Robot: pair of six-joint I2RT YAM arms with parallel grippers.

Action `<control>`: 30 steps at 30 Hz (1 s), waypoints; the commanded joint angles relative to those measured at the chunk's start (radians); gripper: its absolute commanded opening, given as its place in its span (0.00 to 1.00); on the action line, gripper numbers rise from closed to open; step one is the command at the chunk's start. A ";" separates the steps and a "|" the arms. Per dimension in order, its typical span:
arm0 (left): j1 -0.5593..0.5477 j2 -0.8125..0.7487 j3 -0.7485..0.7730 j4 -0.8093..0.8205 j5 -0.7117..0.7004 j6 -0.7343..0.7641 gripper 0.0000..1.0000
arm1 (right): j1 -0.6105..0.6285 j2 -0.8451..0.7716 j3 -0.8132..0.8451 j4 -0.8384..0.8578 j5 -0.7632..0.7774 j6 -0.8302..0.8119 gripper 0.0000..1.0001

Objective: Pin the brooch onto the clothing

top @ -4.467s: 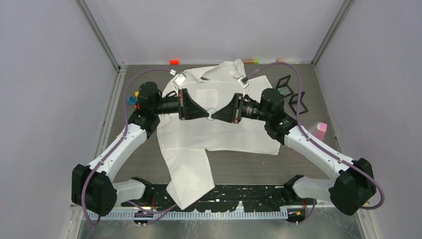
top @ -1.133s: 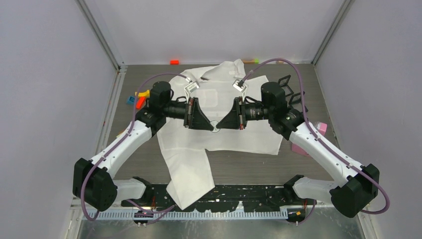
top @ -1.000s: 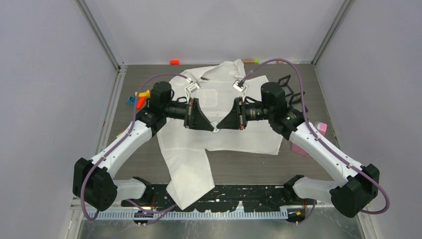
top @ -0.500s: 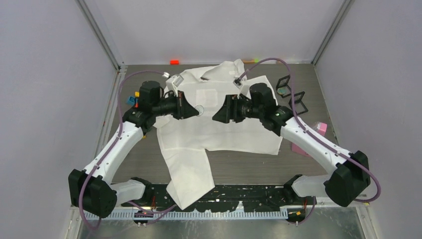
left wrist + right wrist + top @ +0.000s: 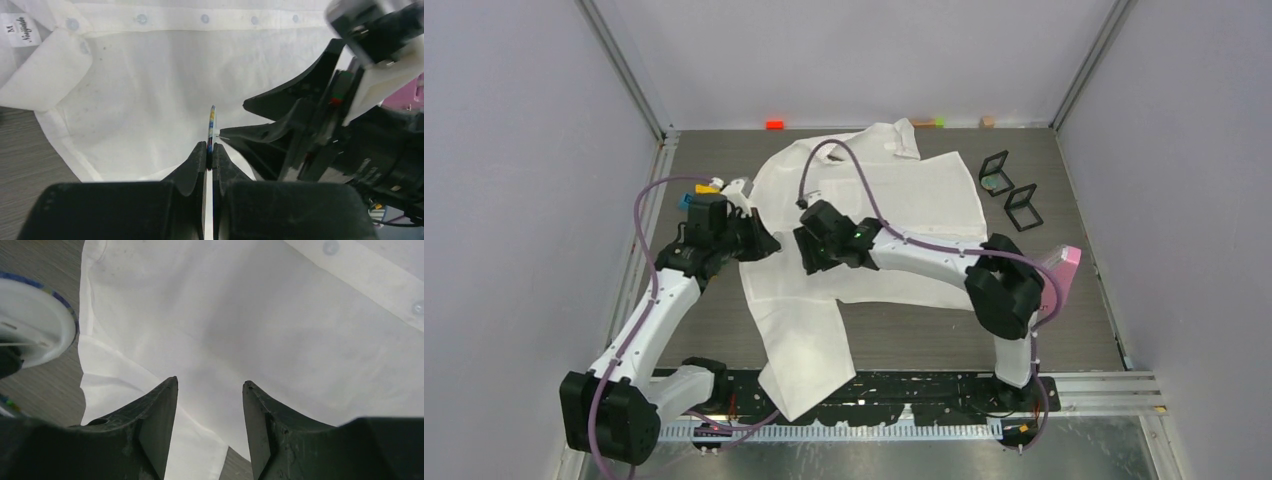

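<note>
Two grippers meet low over the left side of a white shirt (image 5: 924,195) that lies spread flat on the grey table (image 5: 904,330), collar toward the left and one sleeve trailing toward the near edge. The left gripper (image 5: 210,150) is pinched tight on the brooch (image 5: 212,122), a thin round disc seen edge-on from the left wrist, with a fine pin sticking out of its right face. From the right wrist the brooch (image 5: 35,327) shows a white face with a blue rim at the left edge of the view. It hangs over the shirt (image 5: 140,100) close to the cloth's left edge, though I cannot tell whether it touches the fabric. The right arm reaches across the shirt from the right, and the right gripper (image 5: 210,385) points down at the cloth with its fingers (image 5: 160,425) moderately apart and nothing between them. It sits just beside the brooch's pin side. A row of buttons (image 5: 202,19) and a collar label (image 5: 22,27) marked M show in the left wrist view. Two small black frames (image 5: 1009,188) stand on the table off the shirt's right edge.
</note>
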 commanded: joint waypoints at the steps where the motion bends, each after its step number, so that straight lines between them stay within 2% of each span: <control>1: 0.006 -0.067 -0.073 0.080 -0.124 -0.061 0.00 | 0.056 0.120 0.156 -0.025 0.162 -0.061 0.56; 6: 0.007 -0.144 -0.207 0.200 -0.231 -0.144 0.00 | 0.062 0.252 0.268 -0.043 0.173 -0.081 0.56; 11: 0.007 -0.158 -0.275 0.267 -0.240 -0.193 0.00 | 0.066 0.335 0.317 -0.040 0.192 -0.095 0.55; 15: 0.008 -0.138 -0.292 0.286 -0.230 -0.196 0.00 | 0.065 0.394 0.354 -0.055 0.214 -0.105 0.52; 22: 0.007 -0.106 -0.297 0.301 -0.190 -0.174 0.00 | 0.066 0.450 0.390 -0.104 0.189 -0.108 0.35; 30: 0.002 -0.083 -0.296 0.292 -0.224 -0.117 0.00 | 0.065 0.398 0.322 -0.072 0.170 -0.061 0.05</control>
